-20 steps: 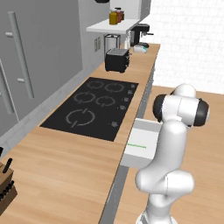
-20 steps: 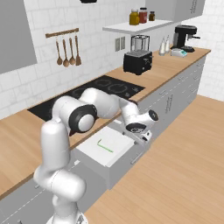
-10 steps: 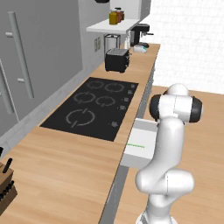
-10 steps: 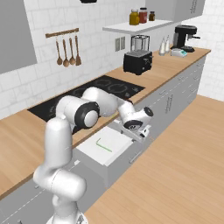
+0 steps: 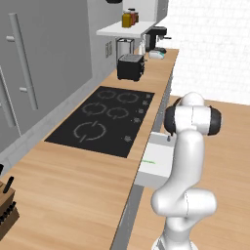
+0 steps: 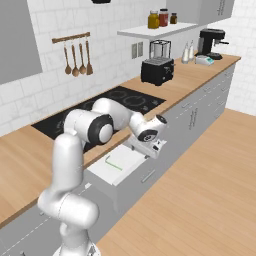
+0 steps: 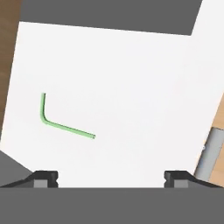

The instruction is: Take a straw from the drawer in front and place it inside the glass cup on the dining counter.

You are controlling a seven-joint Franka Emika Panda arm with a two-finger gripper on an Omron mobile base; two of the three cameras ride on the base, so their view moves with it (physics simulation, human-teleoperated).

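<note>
- The drawer (image 6: 120,167) stood pulled out from the run of grey cabinets, below the edge of the wood worktop (image 5: 78,195), and its pale inside was open to view from above.
- The straw (image 7: 61,121) lay flat on the white floor of the drawer, alone, with its bent end turned up at an angle from the long part. In the right base view it showed as a thin green line (image 6: 113,163) on the left part of the drawer floor; in the left base view it was a short green mark (image 5: 148,160) near the front of the drawer.
- The gripper (image 7: 111,177) hung above the drawer and looked down into it. Its two dark fingertips (image 7: 43,177) were far apart, so it was wide, and nothing was between them.
- The straw was apart from the fingertips, up and to the left of the middle in the hand view, not touched.
- In the right base view the hand (image 6: 152,142) was over the far right corner of the drawer, and the white arm bent down to it from the shoulder.
- The black cooktop (image 5: 102,119) was set in the worktop, just behind the drawer.
- Farther along the worktop stood a black toaster (image 6: 157,71), and beyond it a coffee machine (image 6: 210,41) at the far end.
- Four wooden utensils (image 6: 75,59) hung on the tiled wall.
</note>
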